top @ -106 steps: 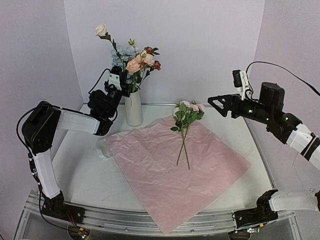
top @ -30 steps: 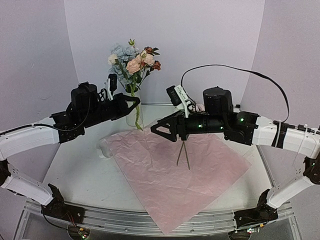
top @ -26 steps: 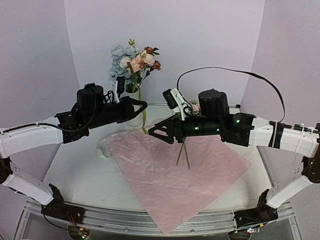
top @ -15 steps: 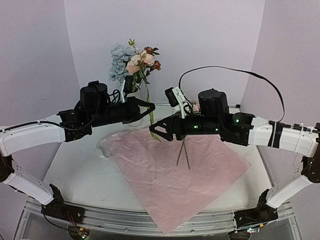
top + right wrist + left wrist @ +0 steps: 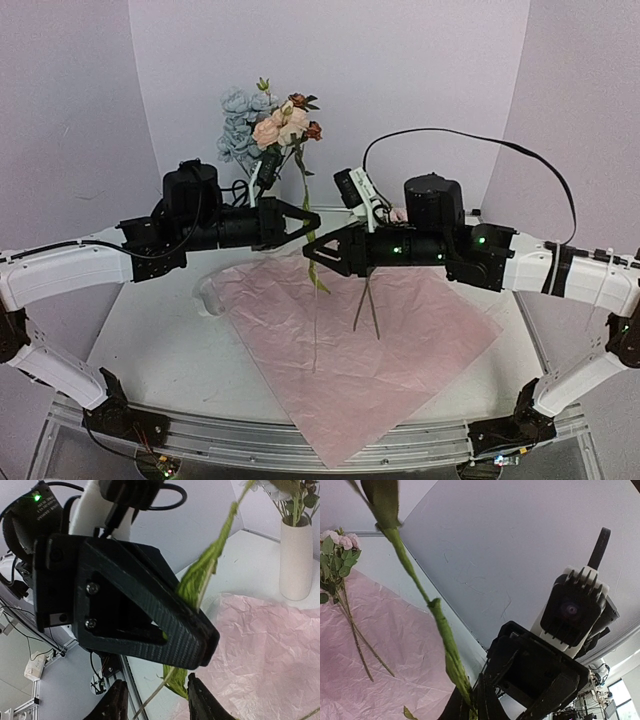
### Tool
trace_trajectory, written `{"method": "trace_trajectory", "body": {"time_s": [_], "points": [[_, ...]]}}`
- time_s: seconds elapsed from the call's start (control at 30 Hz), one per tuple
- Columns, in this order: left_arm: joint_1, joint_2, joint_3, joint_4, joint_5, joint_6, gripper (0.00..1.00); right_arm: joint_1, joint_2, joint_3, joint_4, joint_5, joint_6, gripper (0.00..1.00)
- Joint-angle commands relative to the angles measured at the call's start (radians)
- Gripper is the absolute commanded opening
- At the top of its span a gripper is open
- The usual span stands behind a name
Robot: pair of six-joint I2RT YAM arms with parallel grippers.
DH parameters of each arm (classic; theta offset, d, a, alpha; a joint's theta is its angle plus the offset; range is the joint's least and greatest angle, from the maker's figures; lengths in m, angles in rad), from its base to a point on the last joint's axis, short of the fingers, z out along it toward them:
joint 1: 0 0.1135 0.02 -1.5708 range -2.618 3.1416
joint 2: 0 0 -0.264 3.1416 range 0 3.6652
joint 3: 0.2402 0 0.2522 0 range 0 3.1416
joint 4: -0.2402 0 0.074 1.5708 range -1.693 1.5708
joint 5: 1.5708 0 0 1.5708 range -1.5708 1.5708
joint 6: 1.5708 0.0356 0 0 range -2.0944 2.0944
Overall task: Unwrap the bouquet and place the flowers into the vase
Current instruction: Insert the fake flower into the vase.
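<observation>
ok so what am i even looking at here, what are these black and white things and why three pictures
These are two robot arms bolted at the near edge of a table. One picture comes from a fixed camera above and behind them. The other two come from a small camera on each wrist, so each shows the other arm close up. On the table lies a sheet of pink paper with two stems of pink roses on it. At the back a white vase holds more flowers. The left hand is shut on one green stem in mid-air; the right hand, open, has that stem between its fingers lower down.
</observation>
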Motion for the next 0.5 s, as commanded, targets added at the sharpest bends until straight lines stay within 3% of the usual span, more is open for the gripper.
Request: {"method": "trace_trajectory", "body": {"time_s": [0.0,0.13,0.27,0.3,0.37,0.47], "points": [[-0.006,-0.005,0.056,0.033,0.047,0.012,0.09,0.001,-0.059,0.013,0.07,-0.033,0.017,0.29],[-0.008,-0.008,0.056,0.034,0.065,0.012,0.11,0.001,-0.055,0.009,0.07,-0.038,0.023,0.12],[-0.01,-0.017,0.051,0.036,0.061,0.017,0.11,0.001,-0.058,-0.001,0.07,-0.035,0.03,0.1],[-0.011,-0.021,0.048,0.036,0.058,0.019,0.07,0.001,-0.058,-0.004,0.07,-0.033,0.032,0.12],[-0.012,-0.03,0.043,0.037,0.038,0.022,0.01,0.001,-0.06,-0.01,0.07,-0.031,0.033,0.23],[-0.015,-0.041,0.036,0.039,0.018,0.027,0.0,0.001,-0.063,-0.019,0.07,-0.031,0.035,0.34]]}}
